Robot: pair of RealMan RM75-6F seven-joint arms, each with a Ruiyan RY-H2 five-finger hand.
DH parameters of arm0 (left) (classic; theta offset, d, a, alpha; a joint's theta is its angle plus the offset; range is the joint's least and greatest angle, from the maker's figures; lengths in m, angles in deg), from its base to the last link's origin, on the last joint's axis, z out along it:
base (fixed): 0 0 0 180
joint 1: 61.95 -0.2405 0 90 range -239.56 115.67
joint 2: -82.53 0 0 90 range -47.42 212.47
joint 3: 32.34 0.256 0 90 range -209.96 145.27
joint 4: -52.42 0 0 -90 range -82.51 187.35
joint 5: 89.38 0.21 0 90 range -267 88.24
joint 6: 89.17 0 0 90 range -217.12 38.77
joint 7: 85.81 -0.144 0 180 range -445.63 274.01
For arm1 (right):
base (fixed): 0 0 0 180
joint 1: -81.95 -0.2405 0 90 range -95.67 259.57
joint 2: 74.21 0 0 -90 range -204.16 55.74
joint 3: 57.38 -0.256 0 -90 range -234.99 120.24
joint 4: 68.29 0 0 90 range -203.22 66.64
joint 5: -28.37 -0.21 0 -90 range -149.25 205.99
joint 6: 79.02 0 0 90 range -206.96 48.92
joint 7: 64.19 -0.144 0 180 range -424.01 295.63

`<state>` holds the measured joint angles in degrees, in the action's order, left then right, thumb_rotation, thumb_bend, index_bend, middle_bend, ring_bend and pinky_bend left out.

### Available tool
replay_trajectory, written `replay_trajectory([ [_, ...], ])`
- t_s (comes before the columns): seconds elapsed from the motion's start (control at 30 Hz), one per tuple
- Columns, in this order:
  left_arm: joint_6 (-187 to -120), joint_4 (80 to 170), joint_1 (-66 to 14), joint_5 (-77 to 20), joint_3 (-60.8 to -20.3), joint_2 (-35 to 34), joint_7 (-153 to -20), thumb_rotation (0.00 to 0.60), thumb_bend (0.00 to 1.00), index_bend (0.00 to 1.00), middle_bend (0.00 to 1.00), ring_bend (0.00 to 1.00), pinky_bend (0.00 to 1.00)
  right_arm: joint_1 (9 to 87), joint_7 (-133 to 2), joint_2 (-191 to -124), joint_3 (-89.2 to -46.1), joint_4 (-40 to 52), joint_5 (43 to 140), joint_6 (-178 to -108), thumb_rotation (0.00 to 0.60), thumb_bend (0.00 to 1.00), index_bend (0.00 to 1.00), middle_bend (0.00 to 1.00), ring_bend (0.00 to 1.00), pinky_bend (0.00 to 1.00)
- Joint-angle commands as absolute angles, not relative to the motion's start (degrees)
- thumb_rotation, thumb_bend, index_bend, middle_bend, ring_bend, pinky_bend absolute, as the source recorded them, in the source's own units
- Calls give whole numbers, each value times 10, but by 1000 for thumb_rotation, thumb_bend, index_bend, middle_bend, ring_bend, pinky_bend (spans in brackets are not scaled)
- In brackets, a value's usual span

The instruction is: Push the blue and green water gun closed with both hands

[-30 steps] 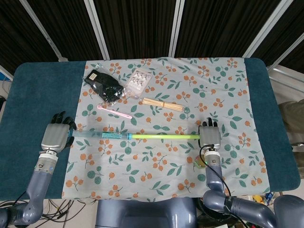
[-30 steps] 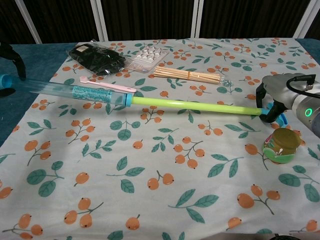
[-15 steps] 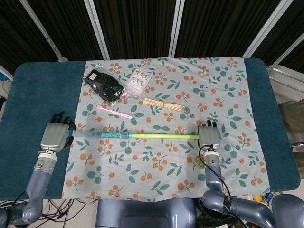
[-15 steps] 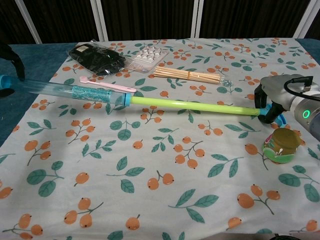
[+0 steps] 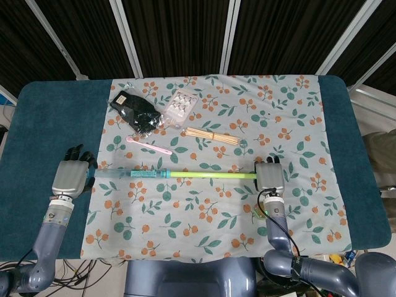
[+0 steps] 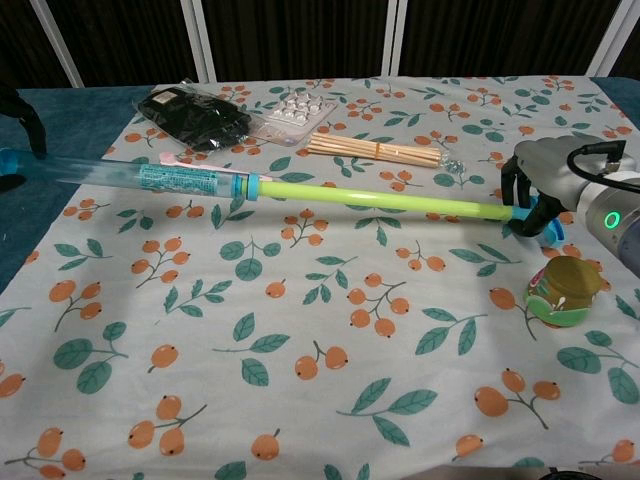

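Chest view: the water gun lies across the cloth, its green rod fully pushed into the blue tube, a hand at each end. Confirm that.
Not fully pushed in. The chest view shows a long stretch of green rod outside the blue tube. The water gun does lie across the cloth, with the left hand and right hand at its ends.

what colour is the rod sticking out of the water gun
Lime green rod, clearest in the chest view.

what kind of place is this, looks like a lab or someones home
Most likely a lab or robot data-collection room, not a home. A table with a blue cover and a floral cloth stands before dark panels on metal framing, loose cables lie on the floor, and unrelated props such as a stick bundle sit around the water gun.
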<state>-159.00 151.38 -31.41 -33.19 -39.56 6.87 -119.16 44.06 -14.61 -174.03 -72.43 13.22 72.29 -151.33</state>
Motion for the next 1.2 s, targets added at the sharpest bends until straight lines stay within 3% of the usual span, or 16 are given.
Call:
replay_trajectory([
  [0.03, -1589, 1514, -314, -331, -396, 69, -1190, 600, 406, 538, 247, 44, 105, 440, -146, -1739, -724, 136, 725, -1516, 600, 416, 680, 577, 235, 157],
  [1.2, -1586, 1522, -295, -329, -400, 30, -1206, 600, 406, 549, 247, 44, 105, 420, -135, -1770, -714, 166, 760, -1530, 600, 430, 707, 595, 239, 157],
])
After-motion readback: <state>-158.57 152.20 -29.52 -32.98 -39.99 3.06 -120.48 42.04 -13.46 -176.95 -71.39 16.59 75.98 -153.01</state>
